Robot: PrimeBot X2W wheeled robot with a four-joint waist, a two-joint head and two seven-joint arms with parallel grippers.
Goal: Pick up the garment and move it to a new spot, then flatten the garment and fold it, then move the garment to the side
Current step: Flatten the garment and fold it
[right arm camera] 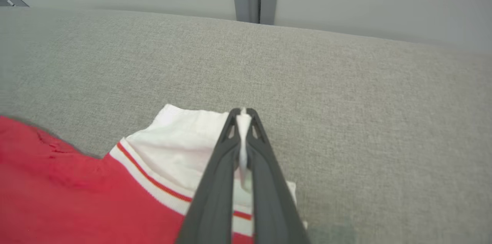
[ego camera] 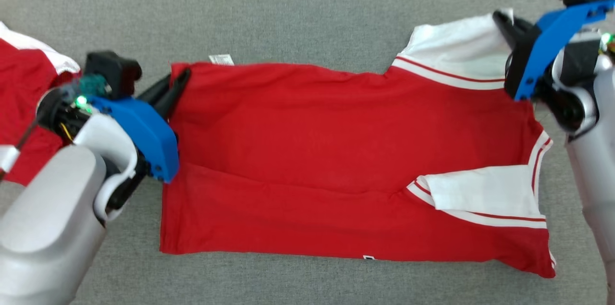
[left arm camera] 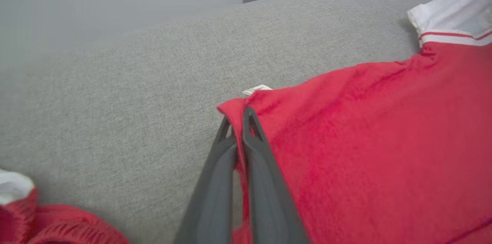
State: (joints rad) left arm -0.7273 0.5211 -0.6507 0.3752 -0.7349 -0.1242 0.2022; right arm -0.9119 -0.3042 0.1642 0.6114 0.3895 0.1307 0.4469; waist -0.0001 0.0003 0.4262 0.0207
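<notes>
My left hand pinches the one spread garment at ten o'clock, my right hand at two. I see a second garment at nine.

No readable wording, brand or number anywhere. At the far hem corner of the red T-shirt, a small white care tag with faint grey print, too small and blurred to make out in head and left wrist views alike. At the near folded edge, a tiny dark-and-white mark, equally illegible.
</notes>
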